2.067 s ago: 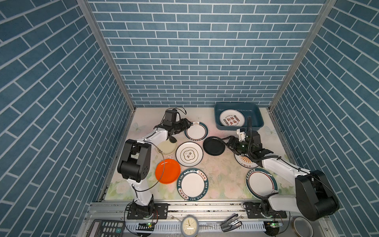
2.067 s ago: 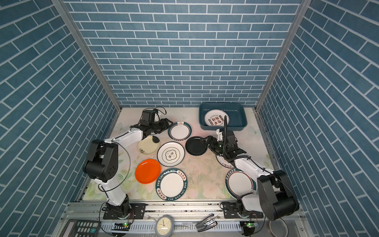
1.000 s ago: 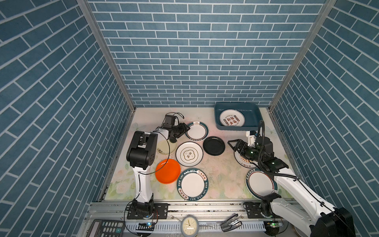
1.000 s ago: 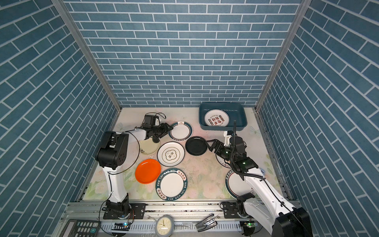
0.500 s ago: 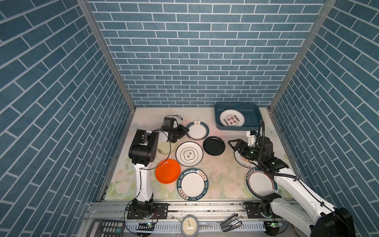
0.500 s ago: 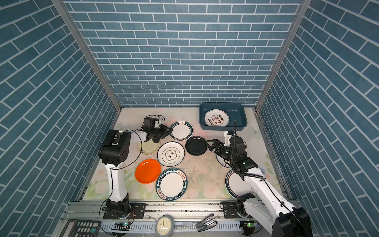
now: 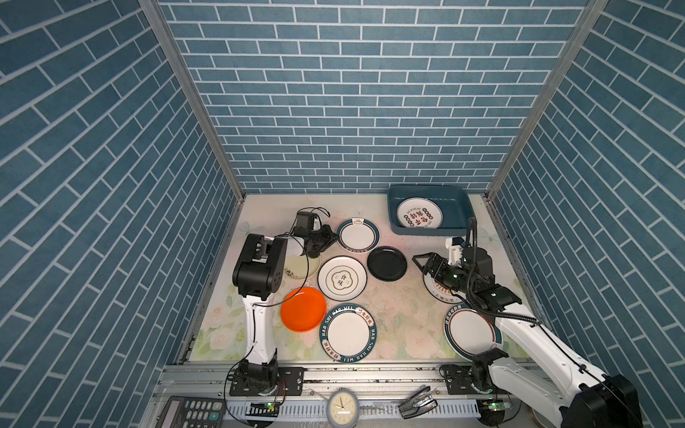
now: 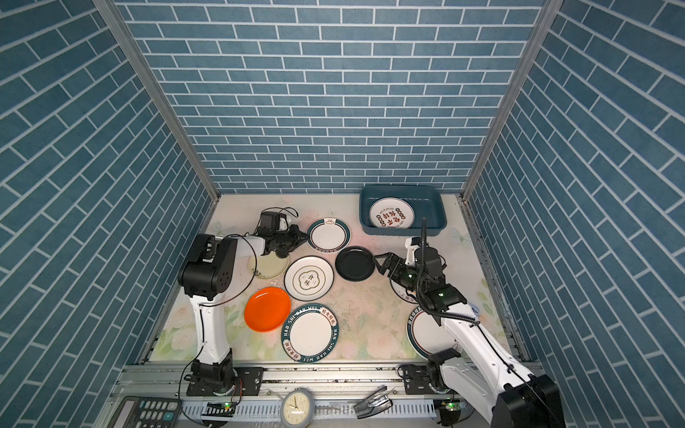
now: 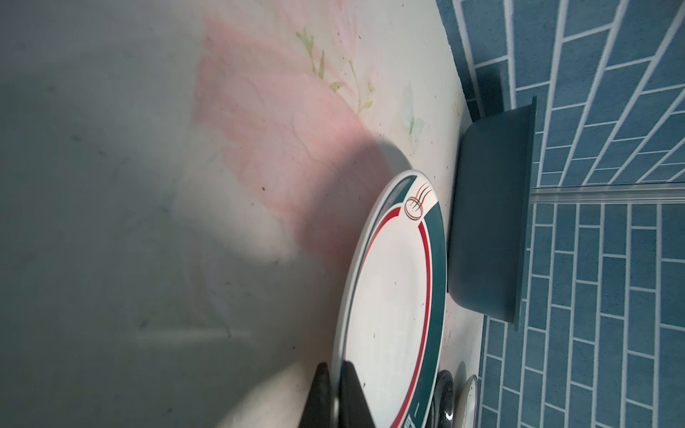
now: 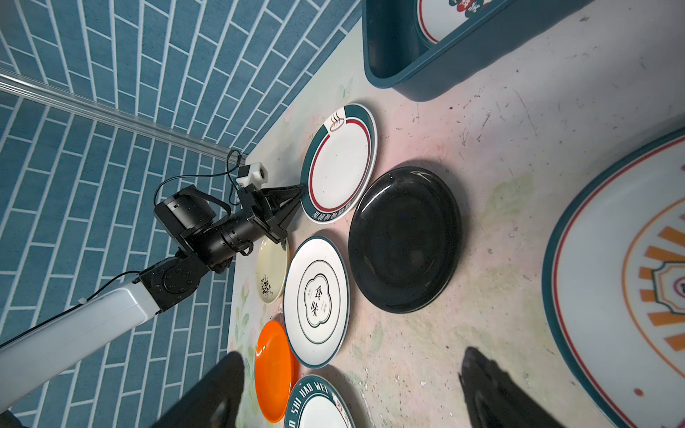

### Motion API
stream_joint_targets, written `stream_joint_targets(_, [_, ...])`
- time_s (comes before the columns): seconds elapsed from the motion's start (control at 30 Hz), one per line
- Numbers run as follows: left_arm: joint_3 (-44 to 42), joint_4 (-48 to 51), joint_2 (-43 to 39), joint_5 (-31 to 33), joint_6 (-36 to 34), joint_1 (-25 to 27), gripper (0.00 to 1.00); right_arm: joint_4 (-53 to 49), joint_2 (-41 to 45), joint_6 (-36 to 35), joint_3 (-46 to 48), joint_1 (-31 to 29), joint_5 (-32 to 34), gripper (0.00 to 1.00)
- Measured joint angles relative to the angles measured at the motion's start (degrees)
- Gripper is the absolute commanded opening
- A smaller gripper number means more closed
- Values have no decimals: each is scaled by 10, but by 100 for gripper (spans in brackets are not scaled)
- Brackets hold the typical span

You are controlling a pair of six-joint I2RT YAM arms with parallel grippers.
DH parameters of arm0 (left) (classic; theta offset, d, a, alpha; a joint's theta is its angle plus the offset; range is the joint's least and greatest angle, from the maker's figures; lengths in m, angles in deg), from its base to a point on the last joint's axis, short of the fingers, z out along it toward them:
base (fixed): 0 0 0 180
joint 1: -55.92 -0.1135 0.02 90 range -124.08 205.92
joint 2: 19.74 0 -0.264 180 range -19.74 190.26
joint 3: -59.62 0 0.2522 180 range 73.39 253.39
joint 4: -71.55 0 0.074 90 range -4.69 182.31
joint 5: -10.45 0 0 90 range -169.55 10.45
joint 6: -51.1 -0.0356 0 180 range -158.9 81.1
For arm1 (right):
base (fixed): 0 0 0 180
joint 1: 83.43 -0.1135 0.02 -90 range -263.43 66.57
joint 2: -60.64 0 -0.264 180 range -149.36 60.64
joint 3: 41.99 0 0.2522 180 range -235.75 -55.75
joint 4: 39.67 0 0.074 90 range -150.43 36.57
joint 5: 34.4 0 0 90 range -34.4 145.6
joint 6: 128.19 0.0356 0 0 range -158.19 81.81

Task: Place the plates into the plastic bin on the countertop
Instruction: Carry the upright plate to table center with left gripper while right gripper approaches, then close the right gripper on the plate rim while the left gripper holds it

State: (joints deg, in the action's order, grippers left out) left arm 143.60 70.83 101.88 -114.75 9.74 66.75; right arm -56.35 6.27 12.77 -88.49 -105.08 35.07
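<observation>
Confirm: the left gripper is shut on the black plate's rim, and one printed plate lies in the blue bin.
No. The left wrist view shows the left gripper shut on the rim of the teal-rimmed white plate, not the black plate. One printed plate does lie in the blue bin.

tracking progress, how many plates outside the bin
8: steam-logo plate gripped by left hand; cream, black, orange, white around the middle; lettered at front; sunburst under right arm; teal-rimmed front right. Hidden ones unlikely.
</observation>
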Motion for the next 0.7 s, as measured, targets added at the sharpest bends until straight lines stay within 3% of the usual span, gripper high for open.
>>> stream_joint_targets(0.3, [-21, -24, -53, 0, 36, -1, 0, -12, -14, -4, -2, 0, 4, 91])
stream_joint_targets(0.7, [-83, -59, -191, 0, 56, 0, 0, -7, -26, -4, -3, 0, 4, 91])
